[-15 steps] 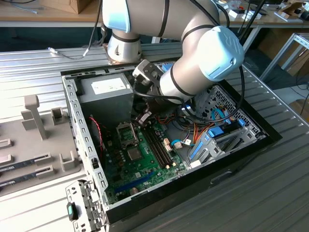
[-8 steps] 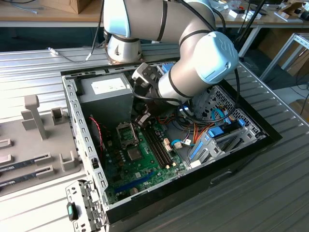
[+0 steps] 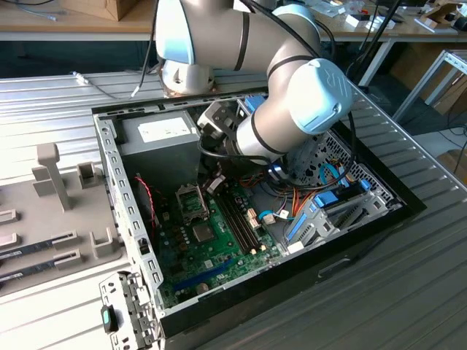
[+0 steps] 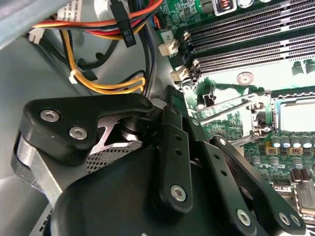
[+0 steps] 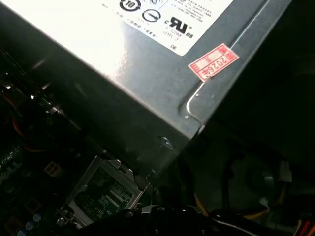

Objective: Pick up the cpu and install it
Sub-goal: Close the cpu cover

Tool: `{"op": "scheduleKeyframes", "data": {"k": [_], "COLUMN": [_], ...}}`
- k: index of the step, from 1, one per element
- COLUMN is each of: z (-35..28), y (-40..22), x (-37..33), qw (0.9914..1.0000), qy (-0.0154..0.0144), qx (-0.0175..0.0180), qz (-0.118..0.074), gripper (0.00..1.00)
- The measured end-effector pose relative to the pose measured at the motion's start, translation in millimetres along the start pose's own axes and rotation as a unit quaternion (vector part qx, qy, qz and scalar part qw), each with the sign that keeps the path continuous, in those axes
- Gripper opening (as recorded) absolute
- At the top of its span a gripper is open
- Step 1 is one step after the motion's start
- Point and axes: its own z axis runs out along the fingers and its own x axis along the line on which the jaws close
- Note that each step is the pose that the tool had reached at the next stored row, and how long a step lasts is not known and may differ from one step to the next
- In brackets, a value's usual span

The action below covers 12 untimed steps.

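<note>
A ridged metal desk (image 3: 408,306) is carrying an open black computer case (image 3: 350,257). The black gripper (image 3: 214,182) is hovering near the silver processor socket (image 3: 191,202). Just beside the gripper is sitting the grey power-supply box (image 5: 147,98), wearing a white printed label (image 5: 162,19) and a red sticker (image 5: 213,61). The gripper is holding nothing, and the cpu's place cannot be told.

End effector (image 4: 162,147) fingertips hidden behind its body, power supply (image 5: 147,73) cropped

Grey power-supply box (image 5: 147,98): smooth, faintly glossy sheet metal bearing paper labels. Gripper (image 4: 162,147): matt black plastic links with bright metal screws. Motherboard (image 3: 211,240): glossy green. Computer case (image 3: 109,175): bare perforated metal.
</note>
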Motion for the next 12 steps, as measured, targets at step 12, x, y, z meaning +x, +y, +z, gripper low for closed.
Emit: {"op": "scheduleKeyframes", "data": {"k": [12], "z": [-4.0], "y": [6.3], "x": [6.3], "qw": [0.99999], "qy": [-0.0035], "qx": [-0.0012], "qz": [-0.001], "gripper": [0.11]}}
